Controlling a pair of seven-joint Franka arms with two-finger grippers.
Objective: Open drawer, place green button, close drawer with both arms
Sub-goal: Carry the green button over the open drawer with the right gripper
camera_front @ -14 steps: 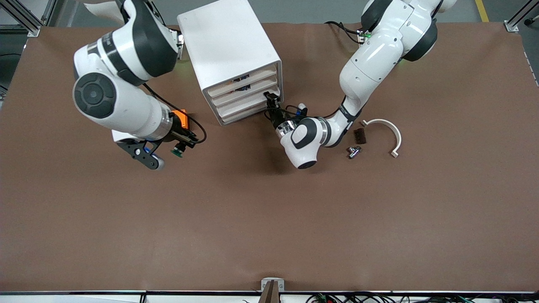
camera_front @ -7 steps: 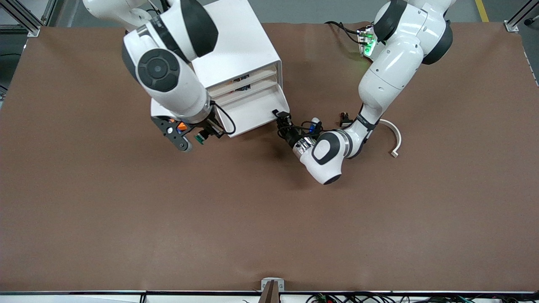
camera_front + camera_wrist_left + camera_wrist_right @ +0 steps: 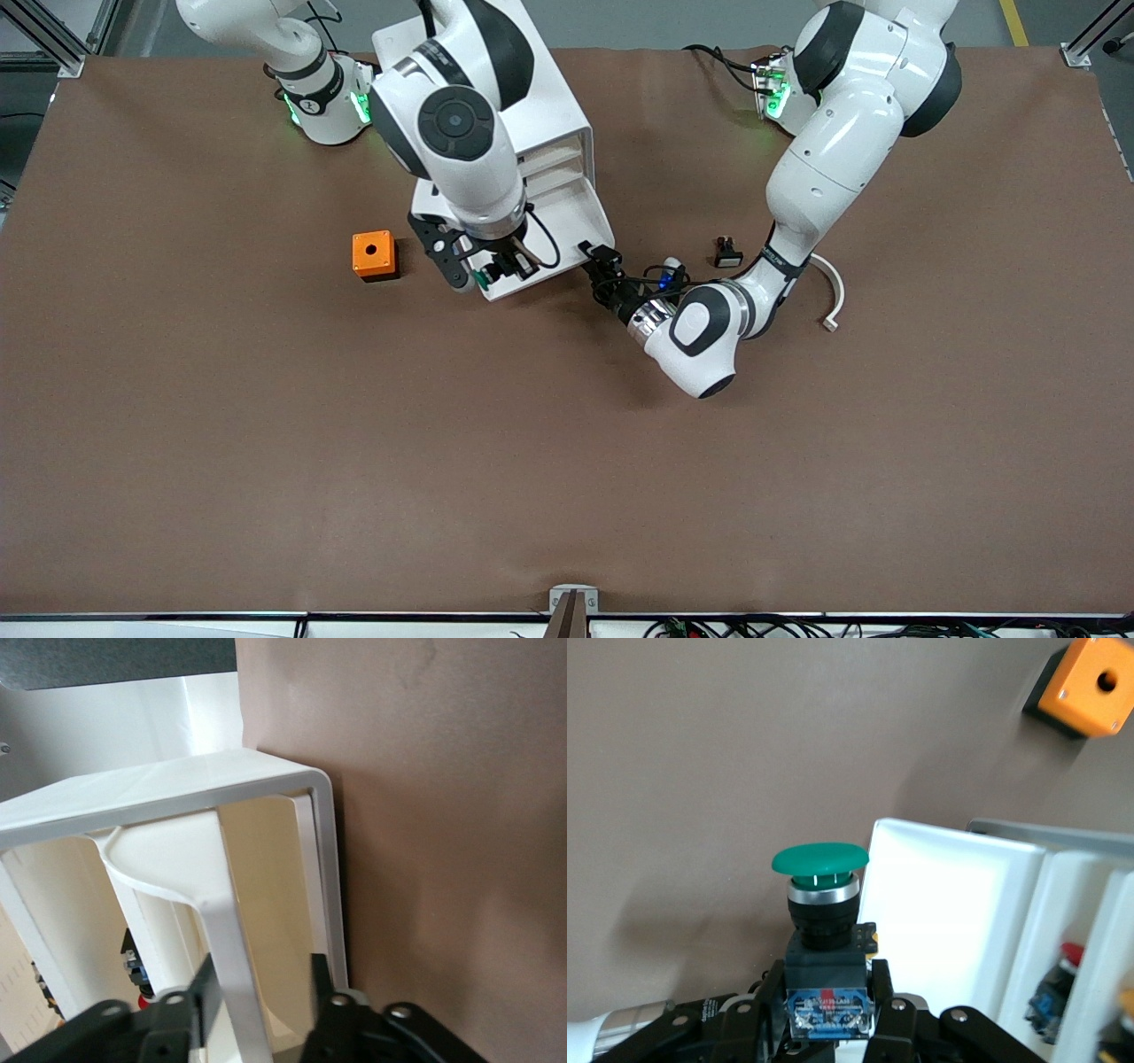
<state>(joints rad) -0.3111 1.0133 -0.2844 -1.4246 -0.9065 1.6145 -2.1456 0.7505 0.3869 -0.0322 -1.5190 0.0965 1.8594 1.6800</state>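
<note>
The white cabinet (image 3: 554, 97) stands at the back of the table. Its third drawer (image 3: 567, 217) is pulled out and its inside looks bare. My left gripper (image 3: 592, 257) is at the drawer's front corner. In the left wrist view my left gripper (image 3: 261, 970) straddles the drawer's front wall (image 3: 221, 930), with the fingers apart and one finger (image 3: 204, 988) against it. My right gripper (image 3: 483, 270) is shut on the button (image 3: 481, 280), over the drawer's front edge toward the right arm's end. The right wrist view shows the gripper (image 3: 828, 992), the green-capped button (image 3: 824, 895) and the drawer (image 3: 939, 921).
An orange cube (image 3: 373, 254) with a black hole lies beside the cabinet toward the right arm's end and shows in the right wrist view (image 3: 1085, 687). A small black part (image 3: 728, 254) and a white curved piece (image 3: 831, 288) lie toward the left arm's end.
My left gripper has pulled the drawer out toward the front camera. My right arm has swung with the button from above the orange cube to the open drawer, uncovering the cube.
</note>
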